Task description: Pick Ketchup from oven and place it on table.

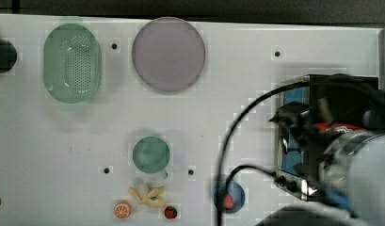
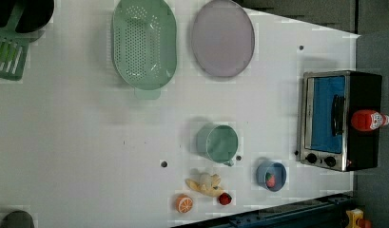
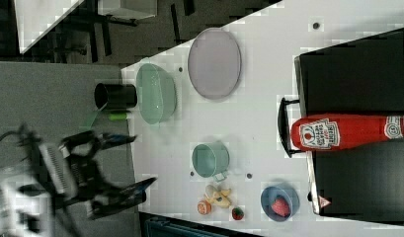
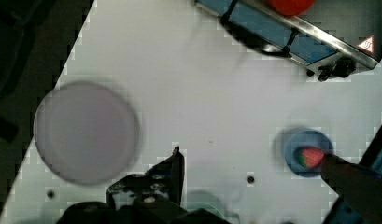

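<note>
With its gripper (image 3: pixel 123 165) standing wide apart and empty, the arm is hanging high above the oven (image 2: pixel 342 118), where the ketchup lying (image 3: pixel 347 132) on top risks falling from a careless nudge.

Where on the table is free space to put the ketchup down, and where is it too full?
The table is bare over the wide stretch on the left view's left, below the green colander. Another free patch lies between the grey-lilac plate, the green cup and the oven. It is crowded near the cup: fruit pieces and the blue bowl sit close together.
</note>
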Action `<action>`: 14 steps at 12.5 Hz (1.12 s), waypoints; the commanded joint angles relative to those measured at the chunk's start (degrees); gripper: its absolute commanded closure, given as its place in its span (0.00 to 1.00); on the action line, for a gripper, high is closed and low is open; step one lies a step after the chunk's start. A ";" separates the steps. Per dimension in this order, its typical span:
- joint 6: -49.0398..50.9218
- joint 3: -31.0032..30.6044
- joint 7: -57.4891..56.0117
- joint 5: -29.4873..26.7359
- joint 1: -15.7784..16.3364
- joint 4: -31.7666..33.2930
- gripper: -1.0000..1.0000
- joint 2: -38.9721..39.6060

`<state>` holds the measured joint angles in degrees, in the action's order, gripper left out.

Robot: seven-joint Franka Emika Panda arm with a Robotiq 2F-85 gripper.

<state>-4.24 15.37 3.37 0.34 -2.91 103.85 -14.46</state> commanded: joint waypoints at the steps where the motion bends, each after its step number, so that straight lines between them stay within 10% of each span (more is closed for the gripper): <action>1: -2.71 5.35 -2.76 0.05 1.51 2.36 0.00 6.06; 14: -25.12 23.67 -0.47 -9.15 -0.34 2.29 0.00 28.51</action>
<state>-29.43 39.08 2.46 -8.11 -3.55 107.43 14.17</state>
